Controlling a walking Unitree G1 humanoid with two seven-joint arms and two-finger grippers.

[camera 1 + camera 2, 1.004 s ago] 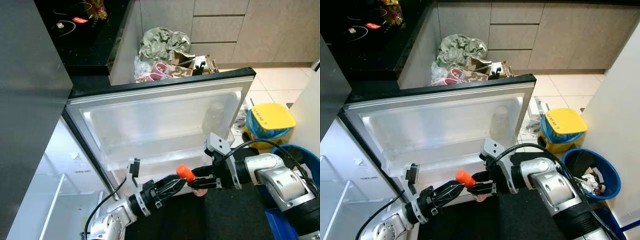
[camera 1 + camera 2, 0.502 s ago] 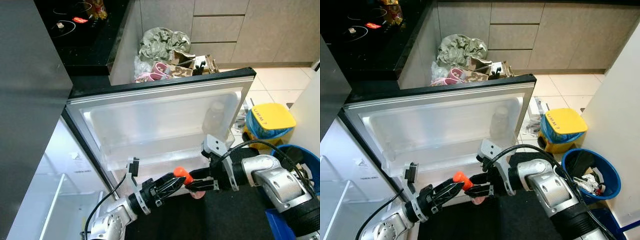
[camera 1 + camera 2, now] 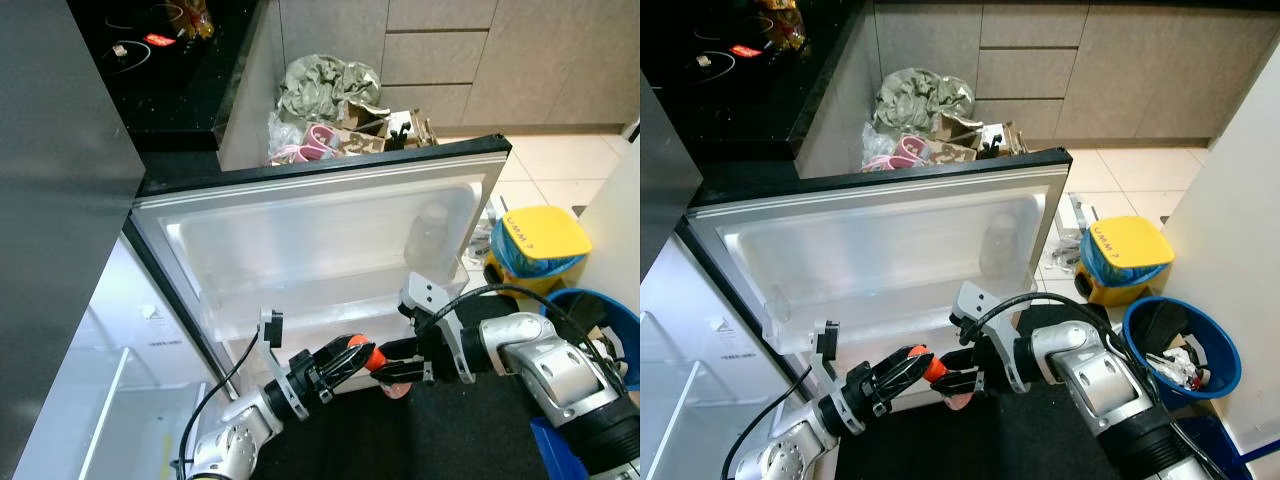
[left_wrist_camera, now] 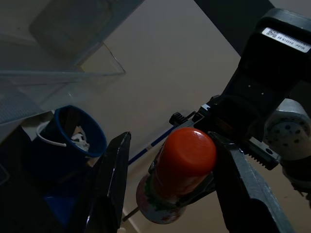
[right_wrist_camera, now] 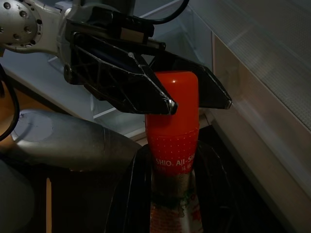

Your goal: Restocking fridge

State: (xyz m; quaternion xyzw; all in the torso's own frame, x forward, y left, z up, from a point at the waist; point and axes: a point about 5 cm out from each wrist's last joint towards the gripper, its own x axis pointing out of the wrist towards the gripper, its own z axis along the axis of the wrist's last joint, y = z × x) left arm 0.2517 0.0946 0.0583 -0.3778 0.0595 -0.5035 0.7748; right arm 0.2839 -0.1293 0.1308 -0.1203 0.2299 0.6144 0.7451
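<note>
Now closer in than a second ago: left gripper [image 3: 352, 358] slid forward so its black fingers [image 4: 114, 167] flank the orange cap [image 4: 189, 149], where earlier only the tips reached it. Right gripper [image 3: 398, 366] drifted slightly toward the robot's left and a touch lower, carrying the seasoning bottle [image 5: 176, 160] with it. Fridge door [image 3: 330, 235], clear bottle [image 3: 431, 243] in its shelf, yellow bin [image 3: 538, 240] and blue bucket [image 3: 1180, 345] sitting just as before.

Pose next. Left arm reaching up from low in the head views, forearm angled toward the robot's right, wrist camera bracket raised. From the left wrist, jaws spread either side of the cap with a gap showing on the one side; hard to tell whether the other finger touches. From the right wrist, both left fingertips lie against the cap's upper part, one each side. Not yet clamped as far as can be judged.

Right arm bent across in front of the body, silver forearm pointing toward the robot's left, cable looping over it. Right jaws pinched on the bottle's lower body, below the cap, holding it tilted, cap toward the left gripper.

Bottle sits between both grippers, low before the open door, just under the clear door shelf [image 3: 300, 325], above the dark floor.
</note>
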